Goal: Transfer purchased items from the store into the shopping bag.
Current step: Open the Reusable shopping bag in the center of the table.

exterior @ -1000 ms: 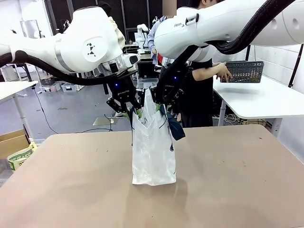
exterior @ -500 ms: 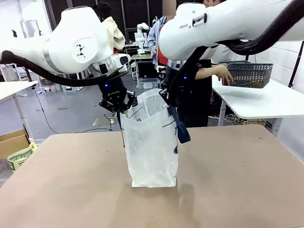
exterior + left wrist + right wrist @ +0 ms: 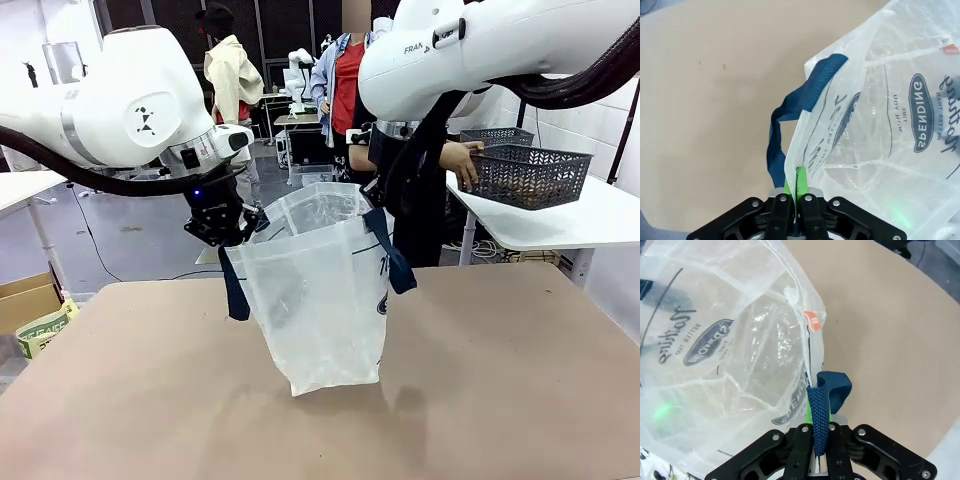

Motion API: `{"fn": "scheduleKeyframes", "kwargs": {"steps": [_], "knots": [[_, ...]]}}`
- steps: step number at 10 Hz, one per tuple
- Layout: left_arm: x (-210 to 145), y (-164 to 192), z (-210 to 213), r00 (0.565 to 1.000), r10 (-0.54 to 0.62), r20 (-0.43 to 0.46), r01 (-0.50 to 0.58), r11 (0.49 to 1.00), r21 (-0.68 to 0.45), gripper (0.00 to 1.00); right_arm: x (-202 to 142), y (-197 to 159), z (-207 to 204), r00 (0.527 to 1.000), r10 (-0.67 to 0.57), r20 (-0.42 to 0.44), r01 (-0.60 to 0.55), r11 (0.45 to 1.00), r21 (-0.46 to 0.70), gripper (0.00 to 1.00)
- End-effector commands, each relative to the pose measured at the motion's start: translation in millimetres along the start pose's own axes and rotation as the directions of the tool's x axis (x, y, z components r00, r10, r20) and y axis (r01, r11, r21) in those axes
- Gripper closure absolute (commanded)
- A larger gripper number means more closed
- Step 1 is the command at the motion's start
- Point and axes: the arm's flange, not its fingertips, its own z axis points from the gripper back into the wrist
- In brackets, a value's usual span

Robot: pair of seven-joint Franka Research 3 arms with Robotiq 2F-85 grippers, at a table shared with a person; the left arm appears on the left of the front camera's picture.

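Bag [image 3: 320,300]: translucent, mouth open, hung over the table [image 3: 520,400] between both arms. Left fingers [image 3: 796,192]: closed on its left rim, left strap [image 3: 790,107] dangling beside. Right fingers [image 3: 810,437]: closed on right rim and right strap [image 3: 819,410]. Basket [image 3: 540,160]: far right, in a person's hand [image 3: 462,160]; brownish items [image 3: 525,185] inside.

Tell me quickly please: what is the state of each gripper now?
Left gripper: closed on the rim of the translucent whitish plastic shopping bag.
Right gripper: closed on the bag's navy blue strap handle.
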Motion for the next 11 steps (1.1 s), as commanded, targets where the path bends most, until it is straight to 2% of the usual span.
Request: {"fn": "scheduleKeyframes", "kwargs": {"steps": [1,4,7,11], "knots": [[-6.1,13.2,5.3,0.998,-0.035,0.049,0.034,0.999,0.016,1.00,-9.3,-4.5,-6.6,0.999,0.041,-0.002,-0.041,0.999,-0.015,1.00],[-6.3,14.7,8.7,0.993,-0.086,0.078,0.080,0.994,0.080,1.00,-11.6,-5.6,-10.9,0.997,0.077,-0.026,-0.078,0.996,-0.051,1.00],[-5.6,8.5,-1.5,0.982,-0.184,0.048,0.176,0.976,0.132,1.00,-10.4,-6.7,-13.8,0.993,0.117,-0.023,-0.118,0.992,-0.043,1.00],[-6.8,13.6,-1.3,0.973,-0.231,0.013,0.223,0.954,0.200,1.00,-11.1,-7.6,-15.0,0.981,0.151,-0.118,-0.161,0.983,-0.086,1.00]]}}
